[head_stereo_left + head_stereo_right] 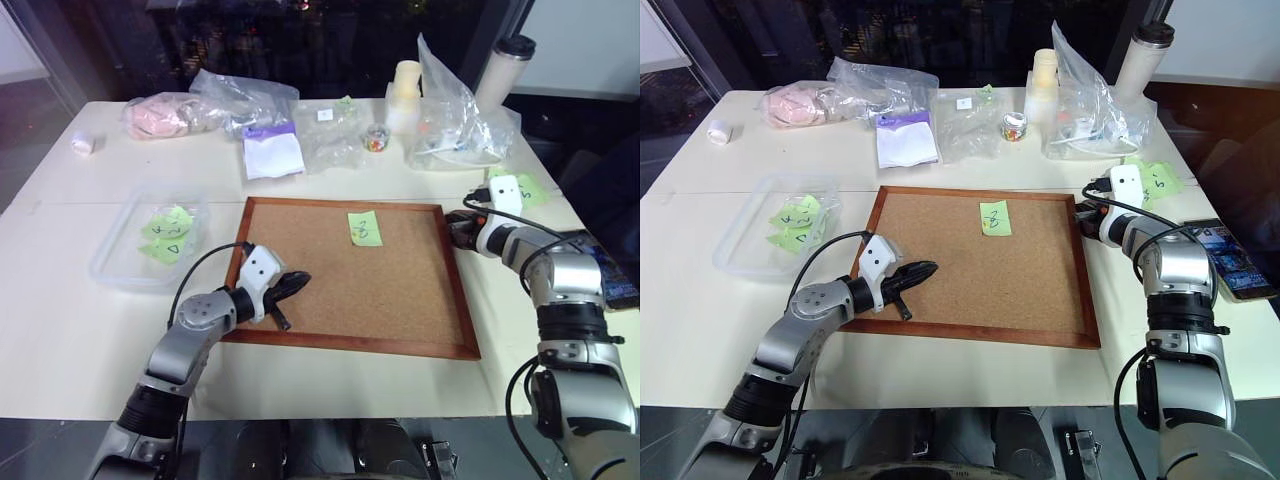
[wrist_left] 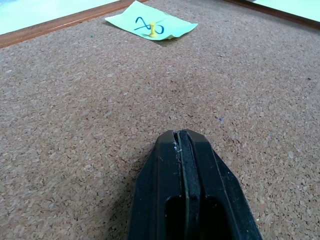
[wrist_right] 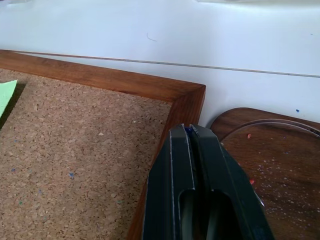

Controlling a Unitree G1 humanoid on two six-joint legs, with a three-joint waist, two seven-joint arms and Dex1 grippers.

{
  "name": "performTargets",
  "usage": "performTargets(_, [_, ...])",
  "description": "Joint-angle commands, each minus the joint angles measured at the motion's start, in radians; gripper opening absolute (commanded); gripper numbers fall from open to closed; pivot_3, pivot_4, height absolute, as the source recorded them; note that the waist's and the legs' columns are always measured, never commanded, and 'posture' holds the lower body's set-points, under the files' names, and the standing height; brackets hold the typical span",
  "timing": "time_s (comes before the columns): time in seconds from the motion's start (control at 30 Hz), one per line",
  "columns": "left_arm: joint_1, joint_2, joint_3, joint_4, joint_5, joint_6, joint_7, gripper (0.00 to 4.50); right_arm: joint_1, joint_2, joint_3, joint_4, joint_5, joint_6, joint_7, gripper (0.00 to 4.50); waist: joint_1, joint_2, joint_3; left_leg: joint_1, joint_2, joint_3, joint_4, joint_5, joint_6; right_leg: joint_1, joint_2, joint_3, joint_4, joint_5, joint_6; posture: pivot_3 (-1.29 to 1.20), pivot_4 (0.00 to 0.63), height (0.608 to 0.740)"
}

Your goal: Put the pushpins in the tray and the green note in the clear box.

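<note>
left gripper (image 1: 297, 281) rests over the cork board's (image 1: 400, 300) left side, fingers pressed together and empty. further right, a yellow pushpin (image 2: 152, 31) pins the green note (image 1: 364, 228) near the board's far edge. right gripper (image 3: 192, 131), jaws together, sits between board corner and tray (image 3: 280, 150). clear box (image 1: 120, 262) lies far left.

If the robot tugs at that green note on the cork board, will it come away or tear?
The green note looks thin and floppy, so it would probably bend. A yellow pushpin stands through it, so tugging might tear it. Once unpinned, it should lift easily.
</note>
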Motion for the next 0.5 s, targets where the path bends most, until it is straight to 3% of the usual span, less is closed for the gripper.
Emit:
performTargets(0.03, [0.026, 0.010, -0.017, 0.035, 0.019, 0.021, -0.008, 0.00, -0.005, -0.050, -0.061, 0.026, -0.007, -0.026, -0.028, 0.02, 0.001, 0.000, 0.000, 0.000, 0.000, 0.000, 0.000, 0.000, 0.000, 0.000, 0.000, 0.000, 0.000, 0.000, 0.000, 0.00, 0.150, 0.740])
performTargets(0.5, [0.017, 0.008, -0.019, 0.044, 0.023, 0.017, -0.015, 0.00, -0.031, -0.083, -0.136, 0.090, 0.036, -0.023, -0.051, 0.02, -0.003, 0.000, 0.000, 0.000, 0.000, 0.000, 0.000, 0.000, 0.000, 0.000, 0.000, 0.000, 0.000, 0.000, 0.000, 0.00, 0.150, 0.740])
